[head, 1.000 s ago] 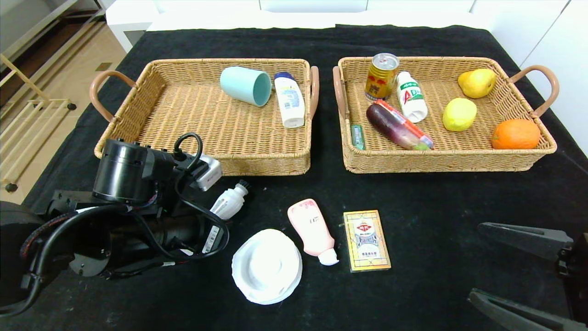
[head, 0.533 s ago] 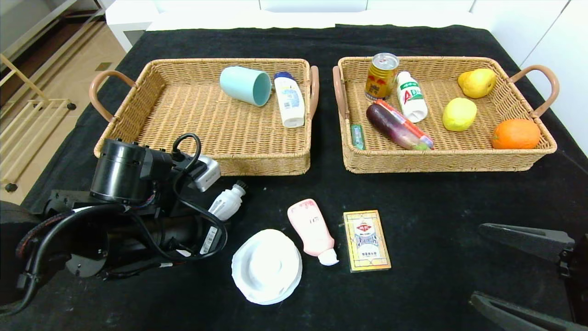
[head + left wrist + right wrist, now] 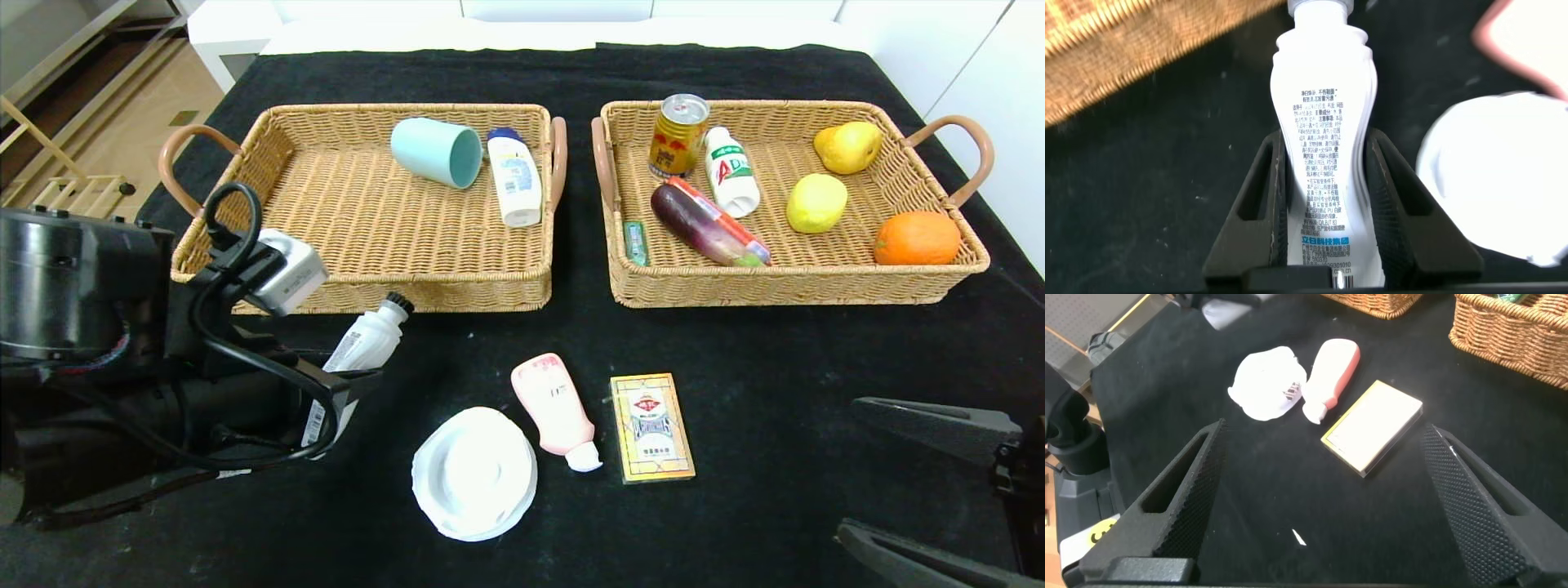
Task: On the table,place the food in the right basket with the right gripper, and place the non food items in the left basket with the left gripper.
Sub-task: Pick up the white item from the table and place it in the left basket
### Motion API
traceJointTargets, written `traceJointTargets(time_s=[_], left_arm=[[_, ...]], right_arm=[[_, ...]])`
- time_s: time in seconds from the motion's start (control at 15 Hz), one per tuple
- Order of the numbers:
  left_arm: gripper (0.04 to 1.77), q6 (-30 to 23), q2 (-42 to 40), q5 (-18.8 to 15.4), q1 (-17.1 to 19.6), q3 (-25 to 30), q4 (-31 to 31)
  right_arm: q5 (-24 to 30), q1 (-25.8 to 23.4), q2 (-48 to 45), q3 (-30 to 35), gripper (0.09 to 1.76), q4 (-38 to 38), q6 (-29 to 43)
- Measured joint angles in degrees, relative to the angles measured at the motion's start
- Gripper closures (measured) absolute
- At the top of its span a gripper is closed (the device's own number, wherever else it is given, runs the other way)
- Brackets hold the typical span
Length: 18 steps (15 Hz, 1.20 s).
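The left gripper (image 3: 1323,204) pinches a white bottle (image 3: 365,343), tilted above the tabletop (image 3: 775,367) by the left basket's (image 3: 457,294) front wall. The right gripper (image 3: 1323,498) hovers spread wide at the near right corner.

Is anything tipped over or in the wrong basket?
The blue cup lies on its side in the left basket. A small green tube sits with the food in the right basket; I can't tell what it is.

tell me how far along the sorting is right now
Done: the right basket holds fruit, drinks and other food; the left basket holds a teal cup and a lotion bottle. In hand: the left gripper grips a white bottle. Left: white plate, pink bottle, card box. The right gripper waits open.
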Motion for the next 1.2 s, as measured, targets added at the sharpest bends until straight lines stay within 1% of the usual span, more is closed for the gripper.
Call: traceJointTargets(time_s=[0.13, 0.33, 0.6, 0.93, 1.07, 1.2], left_arm=[[1.16, 0.02, -1.79, -0.27, 0.59, -0.29, -0.61], [1.16, -0.3, -1.95, 0.28, 1.71, -4.38, -0.77], [1.17, -1.0, 1.71, -0.41, 4.66, -14.19, 0.48], [1.17, -1.08, 10.58, -0.68, 8.87, -28.66, 0.5], [1.17, -1.3, 14.38, -0.84, 9.65, -32.88, 0.37], [1.17, -2.32, 17.97, -1.62, 9.87, -35.63, -0.28]], right_arm=[[0.01, 0.0, 0.07, 0.0, 0.14, 0.02, 0.0], [0.01, 0.0, 0.13, 0.0, 0.14, 0.02, 0.0], [-0.05, 0.0, 0.05, -0.01, 0.14, 0.02, 0.0], [-0.07, -0.35, -0.44, -0.32, 0.14, -0.15, 0.0], [-0.05, -0.61, -0.63, -0.48, 0.14, -0.23, 0.0], [-0.07, -0.69, -0.74, -0.52, 0.14, -0.26, 0.0]])
